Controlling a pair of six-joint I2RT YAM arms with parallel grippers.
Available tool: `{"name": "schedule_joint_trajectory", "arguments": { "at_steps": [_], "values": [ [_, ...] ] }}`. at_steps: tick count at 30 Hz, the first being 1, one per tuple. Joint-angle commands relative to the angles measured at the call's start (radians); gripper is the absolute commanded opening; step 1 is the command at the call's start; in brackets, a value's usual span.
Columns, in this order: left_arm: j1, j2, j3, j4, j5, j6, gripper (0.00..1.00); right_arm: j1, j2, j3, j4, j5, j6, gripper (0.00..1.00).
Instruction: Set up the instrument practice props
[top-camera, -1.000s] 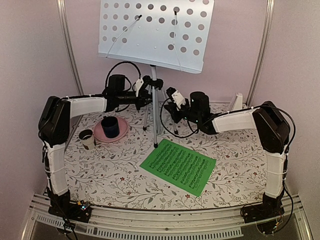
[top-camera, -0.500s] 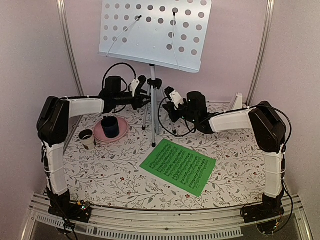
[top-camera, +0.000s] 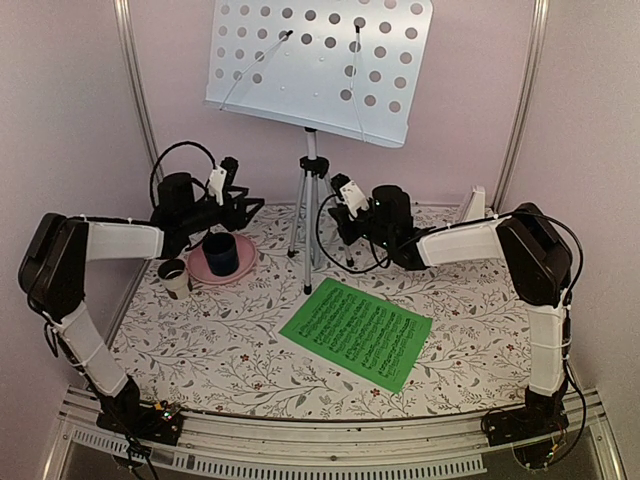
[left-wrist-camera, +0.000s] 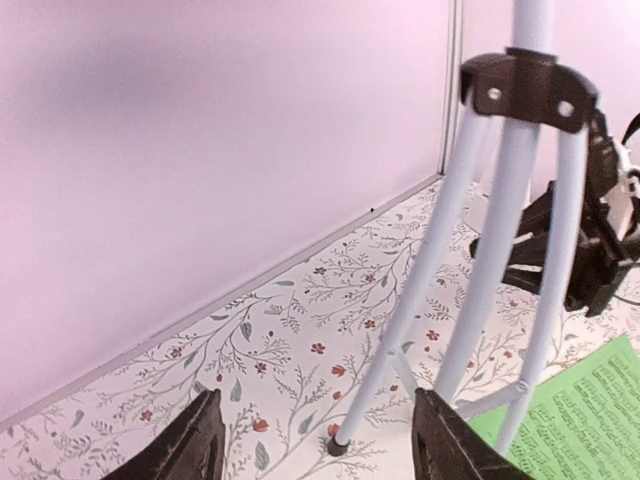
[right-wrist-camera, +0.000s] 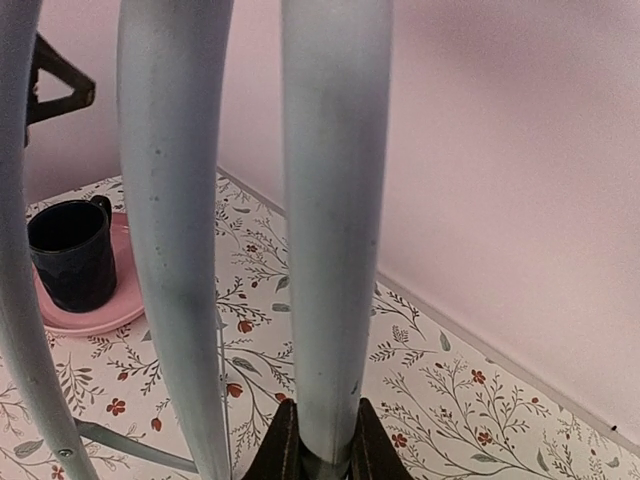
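The pale grey music stand has its hole-punched desk (top-camera: 320, 65) high at the back and its tripod legs (top-camera: 312, 215) on the flowered table. My right gripper (top-camera: 338, 222) is shut on one tripod leg (right-wrist-camera: 335, 200), which fills the gap between its jaws (right-wrist-camera: 320, 455). Left of the stand, my left gripper (top-camera: 252, 208) is open and apart from it, and the nearest leg (left-wrist-camera: 430, 270) stands beyond its spread fingertips (left-wrist-camera: 315, 445). A green sheet of music (top-camera: 357, 332) lies flat in front of the stand. A small white metronome (top-camera: 473, 205) stands at the back right.
A dark blue cup (top-camera: 220, 252) sits on a pink plate (top-camera: 245, 268) at the left, just under the left gripper. A small white cup (top-camera: 172, 275) stands beside them. Pink walls close in the back and both sides.
My left gripper has opened, let go of the stand and drawn back to the left, above the blue cup. The right gripper keeps its hold on the leg.
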Motion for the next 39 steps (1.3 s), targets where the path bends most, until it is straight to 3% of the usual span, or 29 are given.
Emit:
{"name": "schedule_joint_trajectory", "arguments": {
  "at_steps": [1,8,20,27,33,36,39],
  "values": [
    [-0.079,-0.081,-0.21,0.184,-0.087,-0.118,0.65,0.028,-0.045,-0.026,0.053,0.1,-0.046,0.0],
    [-0.215,-0.064,-0.315,0.236,-0.153,-0.157,0.66,0.034,-0.056,-0.044,0.06,0.15,-0.034,0.0],
    [-0.317,0.167,-0.169,0.237,-0.198,-0.172,0.63,0.034,-0.064,-0.037,0.057,0.141,-0.005,0.0],
    [-0.325,0.295,-0.079,0.213,-0.172,-0.186,0.49,0.033,-0.061,-0.03,0.056,0.106,0.009,0.0],
    [-0.333,0.304,-0.072,0.207,-0.173,-0.18,0.2,0.033,-0.072,-0.042,0.057,0.083,0.029,0.02],
    [-0.333,0.293,-0.077,0.19,-0.177,-0.168,0.08,0.032,-0.09,-0.056,0.058,0.052,0.028,0.12],
    [-0.333,0.287,-0.087,0.192,-0.167,-0.163,0.0,0.021,-0.123,-0.085,0.058,-0.026,0.04,0.4]
  ]
}}
